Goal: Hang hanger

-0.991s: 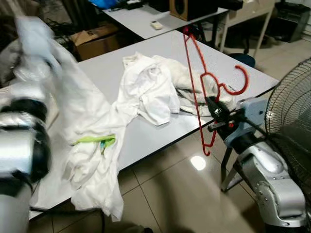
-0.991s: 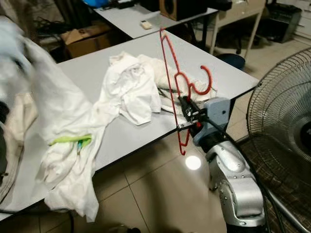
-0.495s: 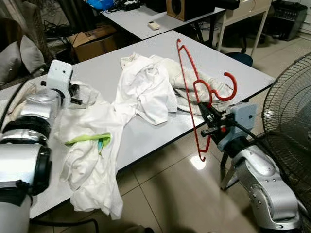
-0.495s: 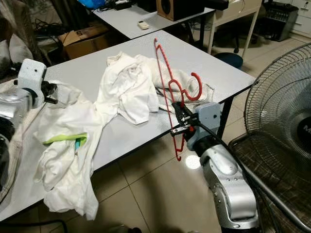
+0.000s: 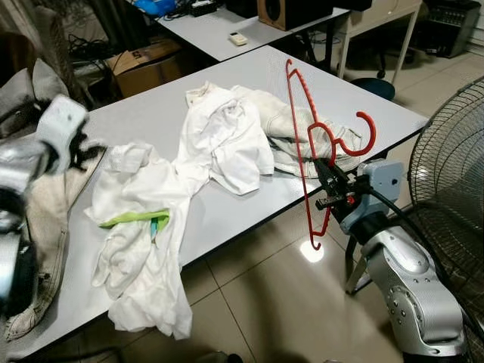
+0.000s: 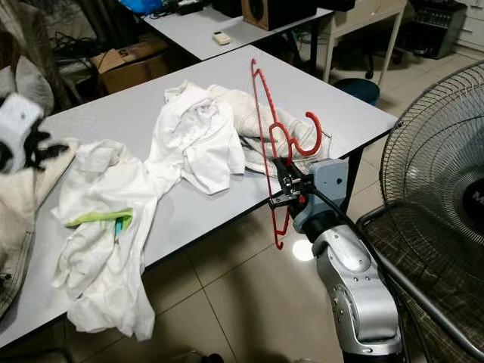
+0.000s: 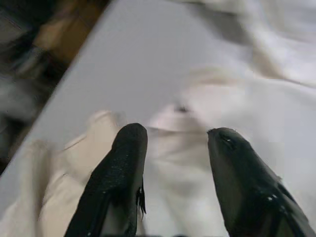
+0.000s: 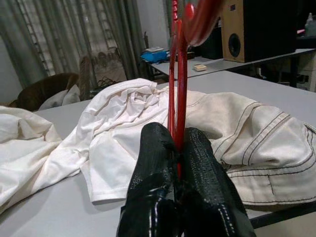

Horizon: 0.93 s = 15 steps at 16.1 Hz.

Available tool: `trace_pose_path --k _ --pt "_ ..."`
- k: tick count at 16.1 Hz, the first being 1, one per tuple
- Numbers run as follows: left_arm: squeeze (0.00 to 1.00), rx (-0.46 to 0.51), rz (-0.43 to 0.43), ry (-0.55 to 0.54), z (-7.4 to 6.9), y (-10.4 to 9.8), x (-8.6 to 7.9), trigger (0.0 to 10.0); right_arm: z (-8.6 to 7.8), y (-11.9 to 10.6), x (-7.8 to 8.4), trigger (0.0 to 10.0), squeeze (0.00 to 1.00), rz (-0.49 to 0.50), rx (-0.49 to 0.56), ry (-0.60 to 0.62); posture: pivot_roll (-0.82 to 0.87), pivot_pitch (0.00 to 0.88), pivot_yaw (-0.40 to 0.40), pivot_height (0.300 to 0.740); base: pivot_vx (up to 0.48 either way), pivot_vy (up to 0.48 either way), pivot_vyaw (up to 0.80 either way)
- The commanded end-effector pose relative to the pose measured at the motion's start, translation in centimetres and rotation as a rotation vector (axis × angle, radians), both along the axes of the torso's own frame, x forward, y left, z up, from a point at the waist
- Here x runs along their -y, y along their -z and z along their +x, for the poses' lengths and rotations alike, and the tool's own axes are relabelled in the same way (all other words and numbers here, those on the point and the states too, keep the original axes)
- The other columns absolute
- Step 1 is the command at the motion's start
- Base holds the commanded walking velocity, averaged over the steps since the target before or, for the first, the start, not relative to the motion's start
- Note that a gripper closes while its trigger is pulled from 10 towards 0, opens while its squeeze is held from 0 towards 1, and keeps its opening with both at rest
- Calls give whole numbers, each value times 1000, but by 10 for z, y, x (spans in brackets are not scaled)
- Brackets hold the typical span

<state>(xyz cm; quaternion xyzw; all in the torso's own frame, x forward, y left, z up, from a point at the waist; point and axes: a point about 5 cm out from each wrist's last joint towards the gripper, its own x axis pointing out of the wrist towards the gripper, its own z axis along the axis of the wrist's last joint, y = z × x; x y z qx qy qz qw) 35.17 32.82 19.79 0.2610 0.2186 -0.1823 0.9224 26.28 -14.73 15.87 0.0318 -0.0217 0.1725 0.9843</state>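
While the left gripper point(image 7: 170, 173) hovers open over clothes point(image 5: 151, 219), the right gripper's point(image 5: 327, 172) fingers pinch the light, stiff hanger point(image 5: 302, 151) below its hook.

1. The hanger point(image 5: 301, 144) looks like smooth red plastic with a slight gloss.
2. The right hand point(image 8: 176, 148) has black fingers with a fine grainy, rubbery texture; its arm shell is glossy silver.
3. The desk point(image 5: 227, 212) top is smooth, matt grey laminate.
4. The white clothes point(image 5: 227, 140) are soft, crumpled matt cloth.
5. The floor point(image 5: 272, 302) tiles are glossy and reflective.
6. The fan point(image 5: 450, 174) guard is thin metal wire.
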Motion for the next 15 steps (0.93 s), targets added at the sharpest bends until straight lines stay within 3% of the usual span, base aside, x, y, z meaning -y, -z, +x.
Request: trace_pose_path --k 1,3,4,5,7,9,11,14,15 --pt "1000 -22 16 150 -7 -9 0 10000 0 -1 -3 10000 0 11 7 -18 -129 0 201 740 0 0 0" --pt "1000 -72 -56 243 -14 -7 5 10000 0 -1 -2 10000 0 7 10 -19 -129 0 206 740 0 0 0" --pt "467 -127 -112 340 -24 -4 13 10000 -1 0 -2 10000 0 7 11 -20 -127 0 203 740 0 0 0" --pt "0 -166 -105 394 -31 0 18 10000 -1 0 -2 10000 0 6 11 -22 -126 0 202 740 0 0 0" --pt "0 -300 -38 487 -53 16 28 10000 0 -1 -6 10000 0 9 16 -40 -120 0 203 740 0 0 0" --pt "0 -382 40 481 -66 24 25 10000 0 -1 -9 10000 0 11 19 -46 -118 0 209 740 0 0 0" --pt "0 -453 -17 485 -86 26 34 10000 -2 1 -9 10000 0 18 14 -47 -112 0 212 740 0 0 0" --pt "0 -472 28 458 -96 32 39 10000 -3 3 -12 10000 0 26 6 -53 -103 0 208 740 0 0 0" --pt "0 -435 99 408 -93 37 36 10000 -3 3 -14 10000 0 29 6 -63 -101 0 206 740 0 0 0"
